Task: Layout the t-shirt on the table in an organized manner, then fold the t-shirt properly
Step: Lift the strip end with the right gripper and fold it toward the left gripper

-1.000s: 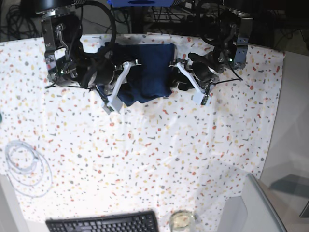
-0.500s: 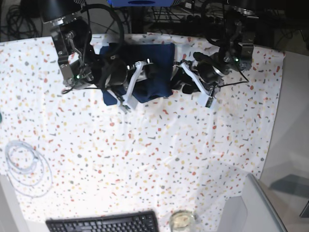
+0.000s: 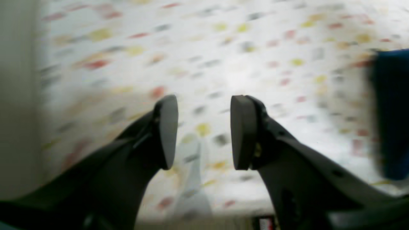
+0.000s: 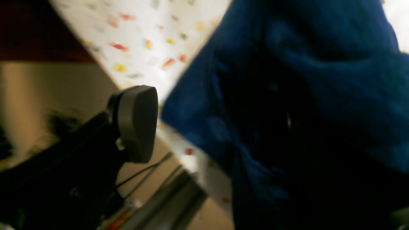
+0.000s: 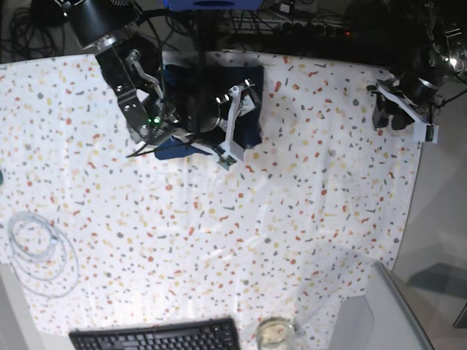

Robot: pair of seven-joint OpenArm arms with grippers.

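One t-shirt (image 5: 248, 102), navy, bunched directly beneath my right pincer (image 5: 235, 125), fingers spread. One table (image 5: 292, 219). My left pincer (image 3: 204, 131): parted, empty, t-shirt well aside.

So the count: one navy t-shirt (image 5: 248, 109), folded up at the far edge of one speckled table (image 5: 255, 219). Two robot arms, so one left gripper (image 5: 390, 117) and one right gripper (image 5: 237, 120). Up front there's one black keyboard (image 5: 157, 337), one coil of white cable (image 5: 40, 251) and one small glass jar (image 5: 275, 333).
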